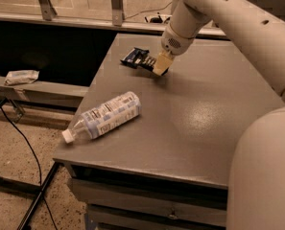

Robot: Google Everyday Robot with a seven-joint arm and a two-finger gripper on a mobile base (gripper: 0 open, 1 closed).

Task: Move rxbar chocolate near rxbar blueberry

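Honestly it looks nearly done: the tool (160,67) is letting go of the rxbar chocolate (148,62) just beside the rxbar blueberry (131,56) near the tabletop's (204,123) far left corner, so I'd guess only finishing the letting go is left.

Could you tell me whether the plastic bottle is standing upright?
No, the bottle lies on its side, with the gripper farther back beside the rxbar chocolate.

Smooth, faintly shiny table (204,114); clear plastic bottle (108,115); smooth plastic-looking end effector (161,66) touching the rxbar chocolate (146,61).
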